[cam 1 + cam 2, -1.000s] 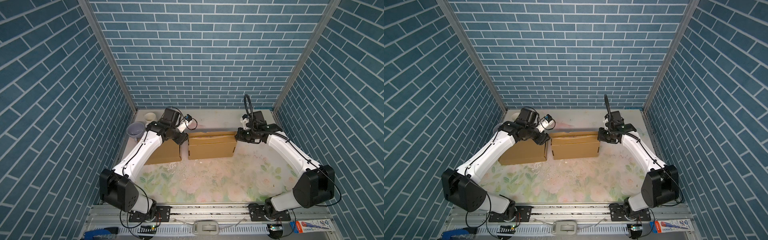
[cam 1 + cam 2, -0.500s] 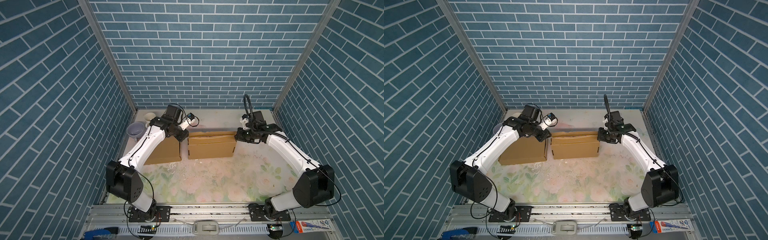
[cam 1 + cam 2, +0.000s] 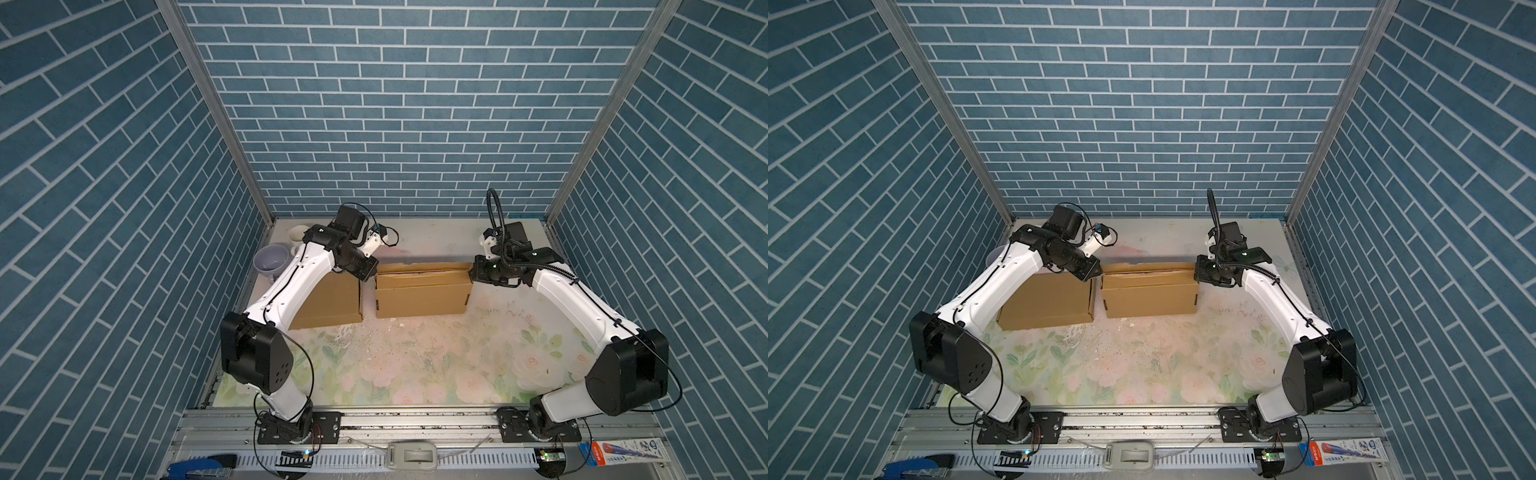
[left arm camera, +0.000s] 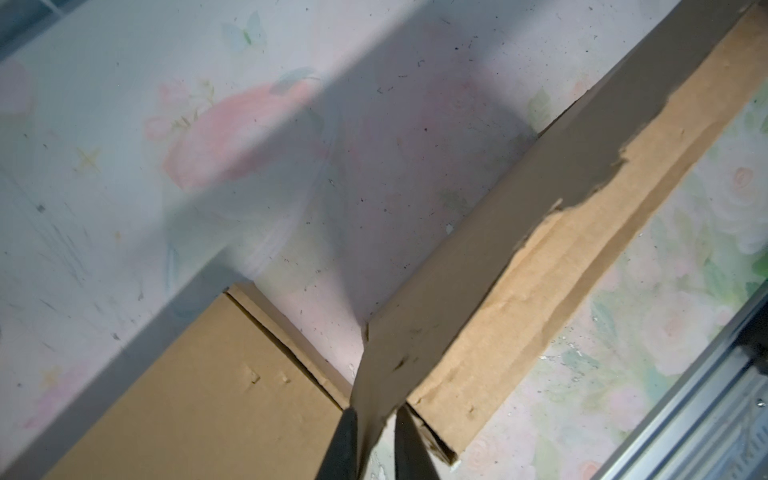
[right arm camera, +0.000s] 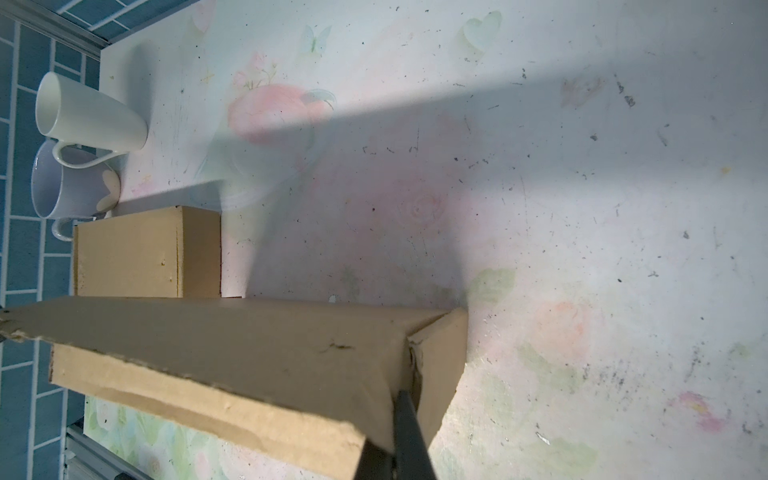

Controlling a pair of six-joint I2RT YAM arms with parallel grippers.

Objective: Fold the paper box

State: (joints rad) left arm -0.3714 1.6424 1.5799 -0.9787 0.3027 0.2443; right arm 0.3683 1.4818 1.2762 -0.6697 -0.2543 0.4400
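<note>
- Swinging the raised flap point(image 4: 519, 216) over evenly matters: the paper box point(image 3: 422, 293) sits on the bench point(image 3: 415, 365) just beside the closed box point(image 3: 332, 303).
- Left claw point(image 4: 374, 415) is still closing on the flap's end nearest the closed box; right claw point(image 5: 390, 440) pinches the end farthest from it.
- Move both together and level, I judge, or the flap's torn edge may rip further.

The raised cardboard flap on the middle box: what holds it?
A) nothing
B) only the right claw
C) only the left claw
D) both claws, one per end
B: only the right gripper pinches the flap; the left gripper is still closing on the other end.
</note>
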